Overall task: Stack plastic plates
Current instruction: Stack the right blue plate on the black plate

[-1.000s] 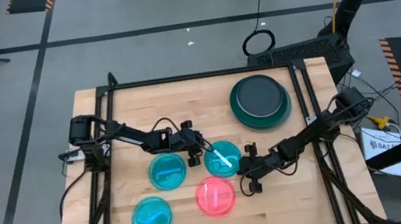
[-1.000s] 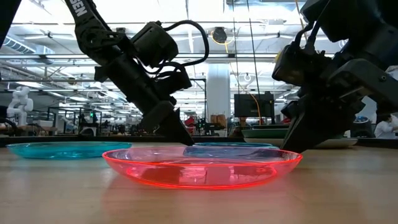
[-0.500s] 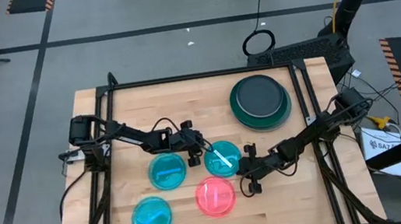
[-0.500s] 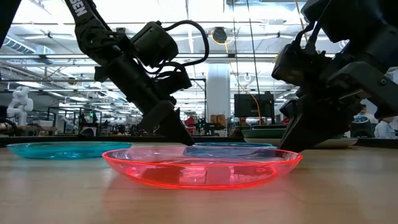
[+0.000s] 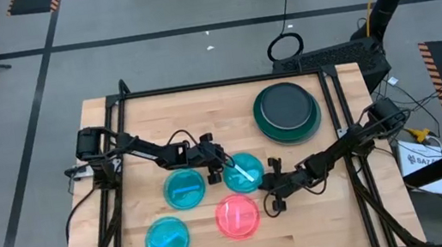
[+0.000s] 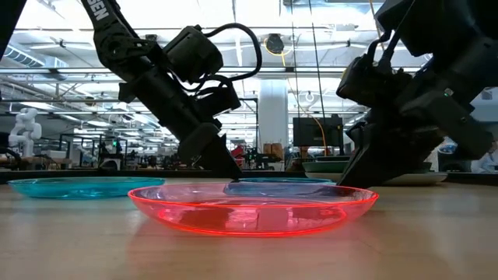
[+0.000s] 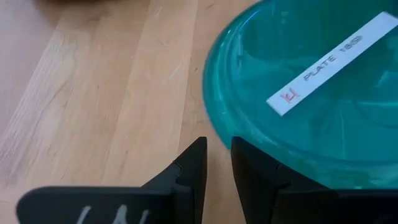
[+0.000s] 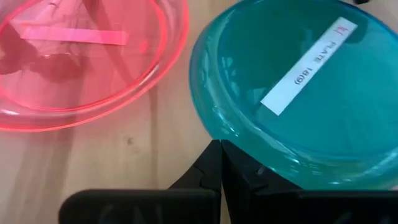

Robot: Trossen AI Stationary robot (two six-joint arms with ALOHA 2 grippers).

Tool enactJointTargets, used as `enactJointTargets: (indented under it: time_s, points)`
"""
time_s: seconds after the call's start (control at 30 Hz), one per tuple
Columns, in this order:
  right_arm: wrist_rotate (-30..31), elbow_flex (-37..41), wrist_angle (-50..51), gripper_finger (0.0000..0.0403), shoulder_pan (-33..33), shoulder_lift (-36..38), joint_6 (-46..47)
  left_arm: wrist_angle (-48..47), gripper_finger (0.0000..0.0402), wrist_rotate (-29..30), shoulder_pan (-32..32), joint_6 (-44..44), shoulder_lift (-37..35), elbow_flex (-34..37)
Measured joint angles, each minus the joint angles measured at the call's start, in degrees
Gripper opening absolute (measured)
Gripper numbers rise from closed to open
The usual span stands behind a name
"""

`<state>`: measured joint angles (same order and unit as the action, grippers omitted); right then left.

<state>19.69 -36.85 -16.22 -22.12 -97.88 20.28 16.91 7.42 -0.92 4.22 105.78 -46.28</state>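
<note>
Three translucent cyan plates lie flat on the table. The middle cyan plate (image 5: 244,174) carries a white label and sits between my grippers. My left gripper (image 5: 221,171) is at its left rim, fingers all but shut with a thin gap (image 7: 219,149). My right gripper (image 5: 268,193) is shut at its near-right rim (image 8: 221,149). The translucent red-pink plate (image 5: 237,215) lies just nearer. Two more cyan plates (image 5: 184,187) (image 5: 167,239) lie to the left. A stack with the large dark green plate (image 5: 287,112) in the middle stands at the far right. My left gripper slants down from the table's left, fingertips low at the tabletop (image 6: 231,176). One fingertip (image 7: 245,155) meets the middle cyan plate's left rim (image 7: 214,134). The plate stays flat on the table. My right gripper slants down from the right with shut fingers. Their tips (image 8: 239,165) stand against the same plate's near-right rim (image 8: 217,121), low at the tabletop. The plate lies flat.
The red-pink plate's rim (image 8: 168,56) lies close beside the right gripper. The table's black frame rails run along its left and right edges (image 5: 340,137). Bare wood shows at the far left (image 5: 168,114) and near right (image 5: 322,222).
My right gripper has moved a little toward the table's left, closer in against the middle cyan plate's rim. That plate has slid a little the same way. The left gripper and the other plates stand as before.
</note>
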Motion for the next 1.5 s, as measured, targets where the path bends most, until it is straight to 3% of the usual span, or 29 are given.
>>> enactJointTargets:
  time_s: [0.2,0.83,1.1,1.33,1.5]
  points:
    - [4.06,0.05,0.19,0.0,0.04,0.0,-1.12,0.04,0.0081,0.15,0.49,-0.28,-0.04,0.0]
    - [8.09,0.05,-0.2,0.0,0.36,0.02,-3.2,3.17,0.0081,-0.35,1.1,-1.77,-0.07,-0.04]
    - [8.68,-0.02,5.38,0.0,1.21,3.64,4.51,-8.95,0.0081,4.57,1.02,-1.62,-8.1,-0.02]
    - [5.56,-0.02,23.62,0.0,5.24,13.18,13.79,-26.67,0.0081,4.59,1.27,4.06,-14.29,-0.07]
    - [4.11,0.03,24.57,0.0,8.14,12.72,10.85,-24.55,0.0081,3.43,0.47,2.21,-11.93,-0.09]
